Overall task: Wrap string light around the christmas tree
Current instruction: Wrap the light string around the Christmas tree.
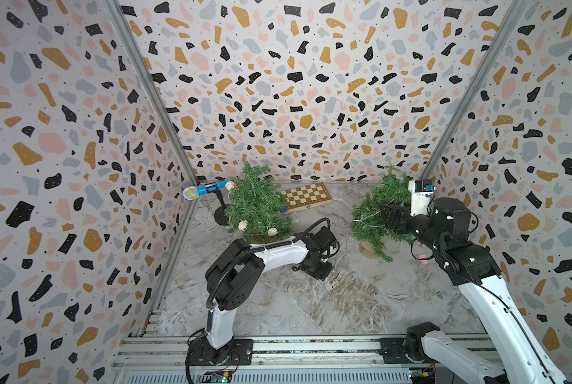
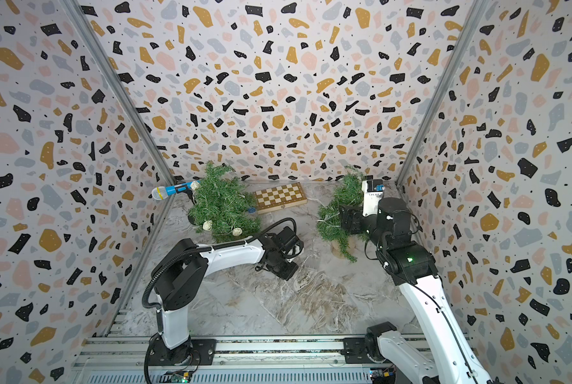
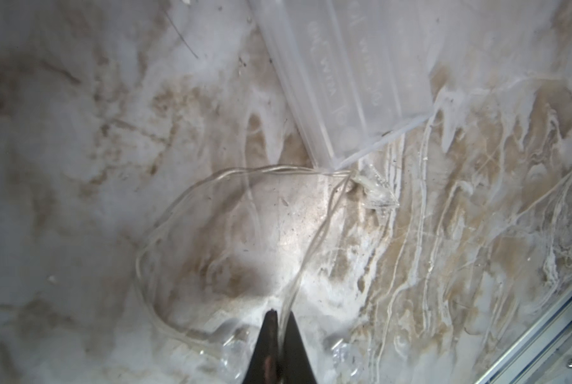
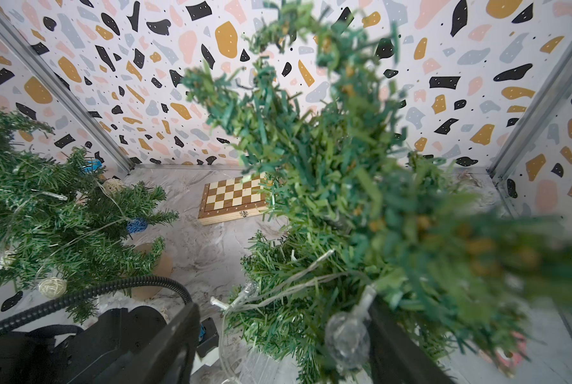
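The christmas tree (image 1: 376, 212) stands at the right on a wooden base, with the string light (image 4: 278, 289) draped over its lower branches. My right gripper (image 1: 389, 217) is pushed into its side. In the right wrist view this gripper (image 4: 284, 332) is open wide, with branches and a clear bulb (image 4: 346, 335) between the fingers. My left gripper (image 1: 319, 271) is down at the table in front of the tree. In the left wrist view it (image 3: 279, 319) is shut on the string light's thin clear wire (image 3: 311, 252), which loops back to a clear battery box (image 3: 351, 76).
A second tree (image 1: 256, 206) with wicker balls stands at the back left, with a blue microphone (image 1: 204, 190) on a stand beside it. A folded chessboard (image 1: 306, 196) lies at the back wall. Small pink things (image 1: 422, 257) lie behind my right arm.
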You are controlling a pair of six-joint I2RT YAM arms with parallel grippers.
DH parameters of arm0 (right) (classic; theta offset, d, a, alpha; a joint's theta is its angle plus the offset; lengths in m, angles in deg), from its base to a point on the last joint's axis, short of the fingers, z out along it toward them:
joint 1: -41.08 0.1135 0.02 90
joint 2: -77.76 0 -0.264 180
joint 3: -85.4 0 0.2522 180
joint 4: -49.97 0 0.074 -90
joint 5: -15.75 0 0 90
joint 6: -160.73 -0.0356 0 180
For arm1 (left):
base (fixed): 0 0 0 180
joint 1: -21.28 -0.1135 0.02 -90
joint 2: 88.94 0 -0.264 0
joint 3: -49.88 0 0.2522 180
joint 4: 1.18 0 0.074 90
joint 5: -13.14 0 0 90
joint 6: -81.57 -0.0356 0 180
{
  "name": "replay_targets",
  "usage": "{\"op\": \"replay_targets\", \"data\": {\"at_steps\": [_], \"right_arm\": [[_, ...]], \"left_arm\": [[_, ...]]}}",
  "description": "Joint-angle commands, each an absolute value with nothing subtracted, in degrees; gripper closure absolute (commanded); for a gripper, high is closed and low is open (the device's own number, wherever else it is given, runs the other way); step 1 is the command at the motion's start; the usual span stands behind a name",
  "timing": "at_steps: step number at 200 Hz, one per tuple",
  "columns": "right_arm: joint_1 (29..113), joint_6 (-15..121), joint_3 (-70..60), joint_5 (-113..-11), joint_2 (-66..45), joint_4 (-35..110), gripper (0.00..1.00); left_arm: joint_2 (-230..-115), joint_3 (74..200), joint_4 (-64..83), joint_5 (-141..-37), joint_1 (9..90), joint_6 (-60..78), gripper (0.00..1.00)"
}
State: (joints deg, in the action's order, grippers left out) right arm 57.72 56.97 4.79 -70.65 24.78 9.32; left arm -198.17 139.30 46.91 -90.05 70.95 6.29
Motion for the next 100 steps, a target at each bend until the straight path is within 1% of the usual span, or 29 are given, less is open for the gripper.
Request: {"op": "replay_targets", "data": {"at_steps": [1,14,28,48,71,100], "right_arm": [[56.72,57.97,0.90,-71.82,26.83,7.37,0.21],[55.00,57.96,-0.67,-72.83,26.56,5.50,0.20],[52.48,57.42,-2.18,-71.52,25.94,4.36,0.20],[49.87,56.22,-3.77,-69.37,25.56,4.31,0.19],[47.51,55.00,-6.60,-69.99,24.77,4.09,0.19],[43.85,53.29,-12.22,-72.05,21.31,2.74,0.18]], "left_arm": [[-188.01,144.48,53.31,-90.16,69.85,4.69,1.00],[-183.19,147.58,57.96,-88.38,68.36,3.42,1.00],[-178.83,150.41,61.37,-86.94,66.09,2.47,1.00],[-175.91,155.78,64.98,-84.81,63.34,1.01,1.00],[-177.86,164.96,66.19,-84.02,61.68,-0.51,1.00],[-187.22,181.02,68.87,-84.32,59.86,-3.09,1.00]]}}
